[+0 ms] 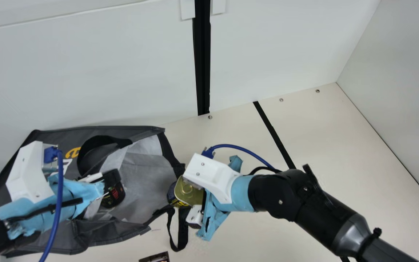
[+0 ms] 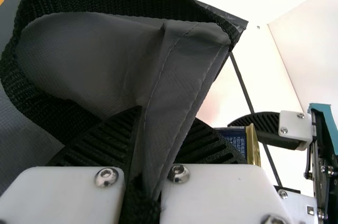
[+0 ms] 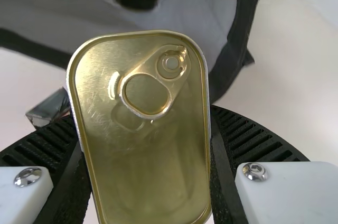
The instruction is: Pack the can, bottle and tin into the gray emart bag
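Two-arm insertion of the tin (image 3: pixel 142 182)
Main view: left gripper (image 2: pixel 166 123) clenched on the gray emart bag (image 1: pixel 146 182); right gripper (image 3: pixel 142 115) grasping the tin at the bag's three o'clock edge. Advance toward nine, clear the fabric, lower beside the dark container (image 1: pixel 115 196), then release. Cream table (image 1: pixel 322 145) underneath; white wall (image 1: pixel 86 72) at twelve o'clock.

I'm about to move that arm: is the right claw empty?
No, the right claw has the tin clamped upright between its two ribbed fingers.
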